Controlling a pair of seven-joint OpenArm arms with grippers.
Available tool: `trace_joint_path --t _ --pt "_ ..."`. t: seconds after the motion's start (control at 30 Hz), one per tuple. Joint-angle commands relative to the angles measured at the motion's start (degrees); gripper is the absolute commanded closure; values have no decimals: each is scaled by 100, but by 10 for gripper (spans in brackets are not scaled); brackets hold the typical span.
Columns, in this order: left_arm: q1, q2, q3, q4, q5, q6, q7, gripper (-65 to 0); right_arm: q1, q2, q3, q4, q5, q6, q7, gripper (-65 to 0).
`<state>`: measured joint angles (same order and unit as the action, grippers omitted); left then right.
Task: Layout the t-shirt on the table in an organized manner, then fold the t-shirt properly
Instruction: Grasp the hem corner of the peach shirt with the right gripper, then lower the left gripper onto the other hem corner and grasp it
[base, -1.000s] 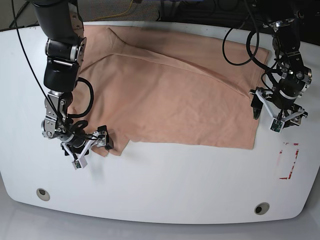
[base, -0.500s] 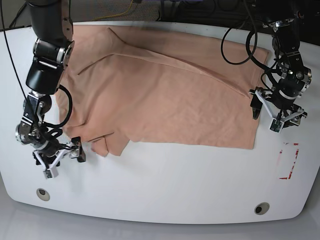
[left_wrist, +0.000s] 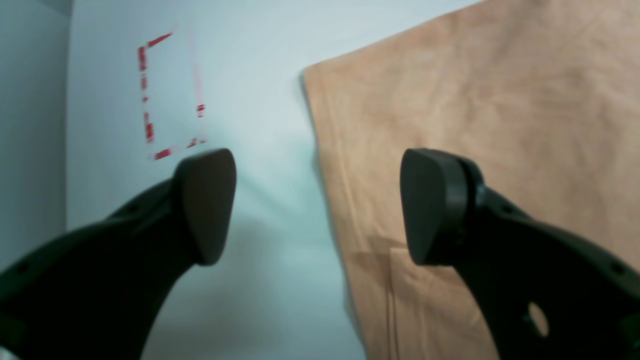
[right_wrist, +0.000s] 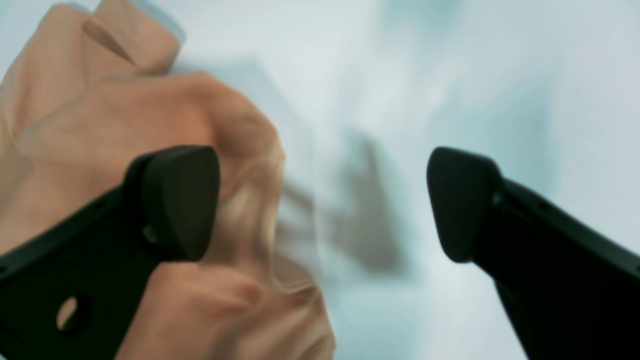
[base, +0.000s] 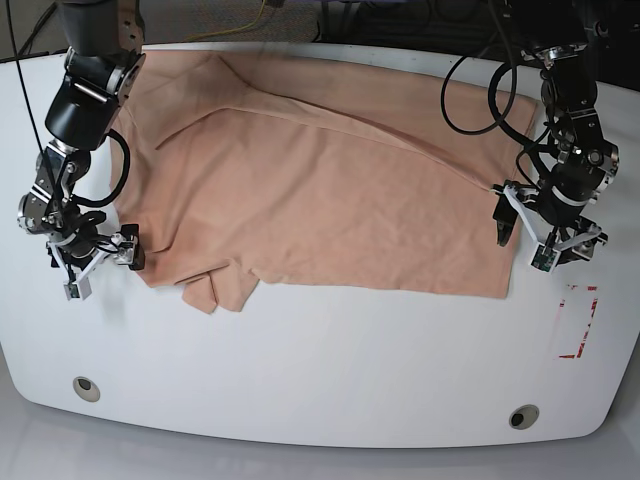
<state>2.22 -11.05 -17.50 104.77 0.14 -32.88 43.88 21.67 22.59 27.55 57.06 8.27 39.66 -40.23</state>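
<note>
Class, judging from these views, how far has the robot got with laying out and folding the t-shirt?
Done: the t-shirt lies mostly spread on the table. In hand: nothing; the left hand stands open over its edge, the right hand open beside the bunched sleeve. Left: flattening that sleeve and the diagonal crease, then all folding.

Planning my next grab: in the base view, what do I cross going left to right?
right gripper → t-shirt → left gripper → red rectangle mark, both grippers above the table.
</note>
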Motion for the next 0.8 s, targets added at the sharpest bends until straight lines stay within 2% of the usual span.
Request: trace_joint_path --t 0.0,0.13,0.23,0.3,0.43,0.5,0.53,0.63,0.7,0.77 --pt "-86 -69 13 94 -27 31 -120 -472 53 102 27 110 109 34 97 -635" --pt "-86 -69 110 94 -27 31 -120 -472 0 93 27 110 109 34 97 -632" --pt "-94 -69 128 94 -27 31 -120 -472 -9 49 27 110 109 34 97 -595" --pt "-94 -69 128 94 -27 31 -120 -472 -9 -13 27 110 109 34 97 -534" --pt "-94 -69 136 94 -27 31 -120 -472 -9 -48 19 110 109 34 97 -338" --pt "-94 -69 136 94 -27 31 -120 -472 -9 -66 19 110 109 34 97 -261" --pt "-94 -69 136 94 -27 31 -120 -472 -9 -66 19 110 109 34 97 -190" --pt "-103 -69 136 94 -27 31 -120 -472 -9 -66 19 110 109 34 97 -72" --pt "-103 -69 136 94 -27 31 -120 -472 -9 -74 1 110 109 34 89 -20" --pt "-103 -69 128 86 -27 31 -120 -472 -9 -74 1 136 109 34 89 -9"
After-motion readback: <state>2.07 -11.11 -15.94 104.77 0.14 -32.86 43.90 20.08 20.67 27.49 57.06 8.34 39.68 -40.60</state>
